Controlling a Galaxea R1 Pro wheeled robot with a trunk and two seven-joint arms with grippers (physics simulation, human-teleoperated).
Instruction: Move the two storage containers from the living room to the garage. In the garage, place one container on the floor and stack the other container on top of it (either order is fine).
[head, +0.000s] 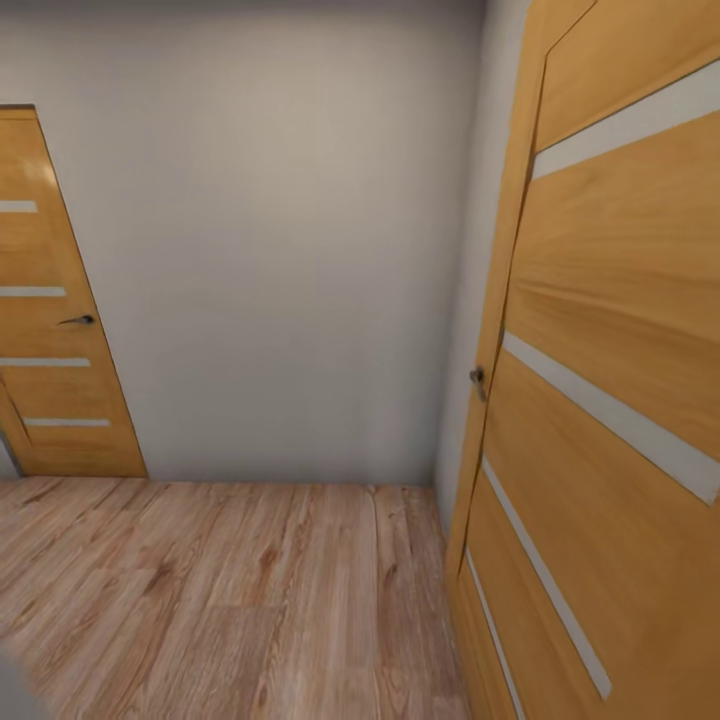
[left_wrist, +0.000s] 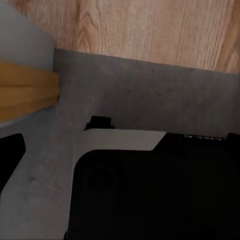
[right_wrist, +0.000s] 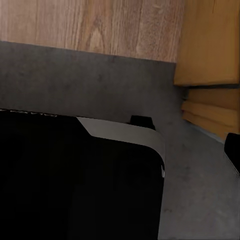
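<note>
The head view looks at a plain grey-white wall (head: 290, 240) that meets a light wood plank floor (head: 220, 600). A tan wooden door (head: 50, 330) with pale horizontal strips and a dark lever handle (head: 78, 320) stands at the left end of that wall. Close on the right, a second door (head: 610, 400) of the same wood and strips fills that side; its small handle (head: 478, 380) sits at its far edge, just beside the wall corner.

The left wrist view shows the robot's dark base (left_wrist: 160, 190) with a white panel (left_wrist: 120, 142) resting on dark grey concrete (left_wrist: 150, 90). The concrete meets wood planks (left_wrist: 150, 25) along a straight edge. A yellow-tan wooden piece (left_wrist: 25, 90) and a pale wall corner (left_wrist: 25, 35) lie to one side.

The right wrist view shows the same kind of scene: the black base (right_wrist: 75, 180) with a pale rim (right_wrist: 125, 132), grey concrete (right_wrist: 100, 75), wood planks (right_wrist: 90, 22) beyond, and a tan door edge (right_wrist: 210, 45) with stepped trim (right_wrist: 205, 112).

A black shape at the frame edge of each wrist view may be part of a tool, but whether either tool is spread or pressed together cannot be told. Where the containers are cannot be told from these views.
</note>
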